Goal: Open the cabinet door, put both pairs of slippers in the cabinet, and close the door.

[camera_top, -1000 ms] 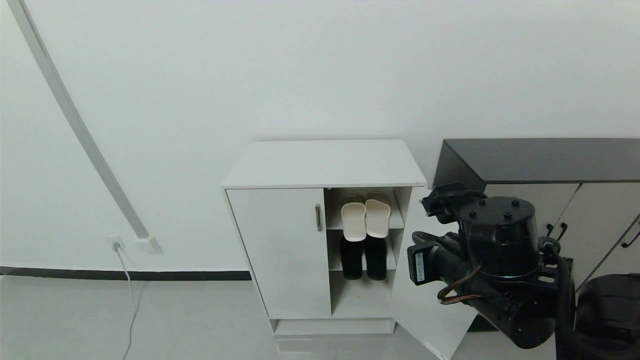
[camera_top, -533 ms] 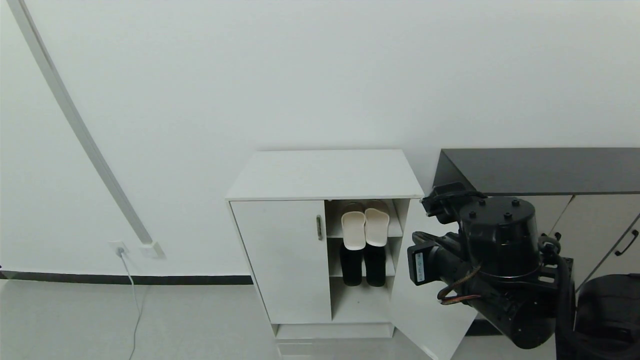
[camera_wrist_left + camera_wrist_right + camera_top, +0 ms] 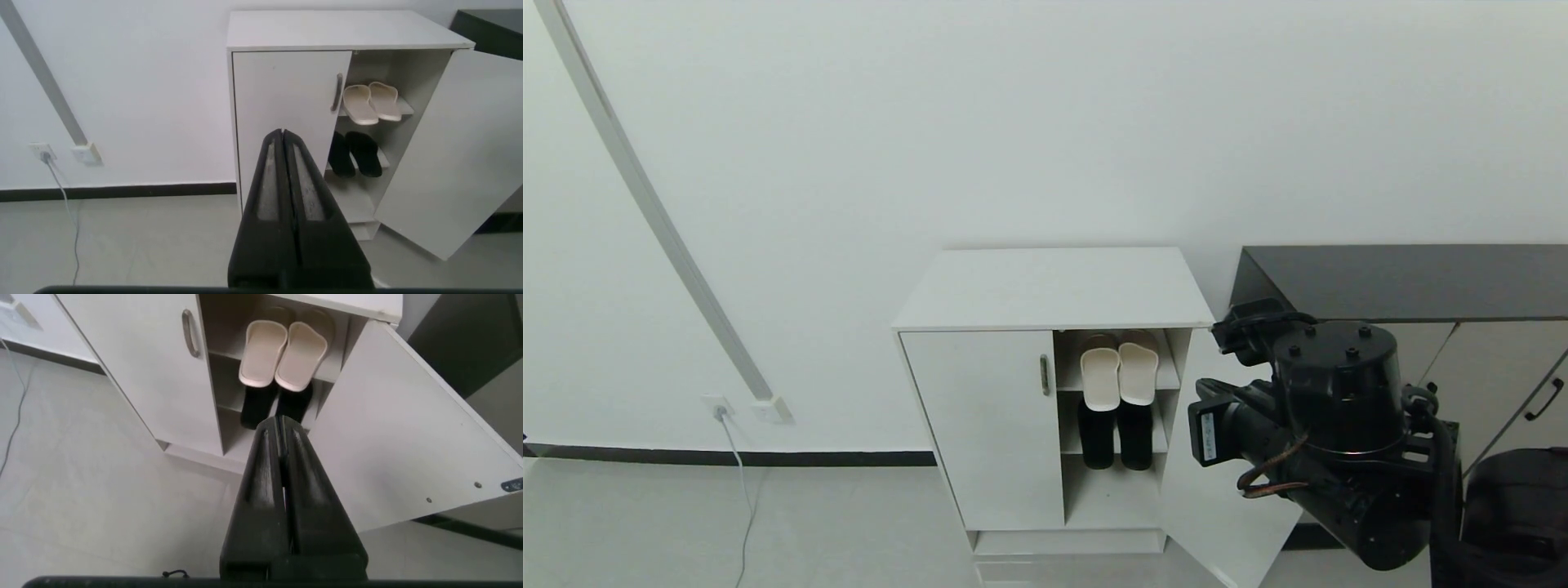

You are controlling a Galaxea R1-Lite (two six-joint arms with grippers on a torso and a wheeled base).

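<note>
Inside cabinet [image 3: 1054, 286] | white slippers [image 3: 1119, 377] above black slippers [image 3: 1116, 433] | door [image 3: 1225, 523] open | right-arm label [image 3: 1207, 437] illegible

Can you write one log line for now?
cabinet door open; white slippers shelved above black slippers; left gripper shut; right gripper shut

Plain indoor room, bare white wall [image 3: 1045, 122], glossy grey floor [image 3: 645, 523], white shoe cabinet [image 3: 1054, 286], dark-topped sideboard [image 3: 1405, 278]
</note>
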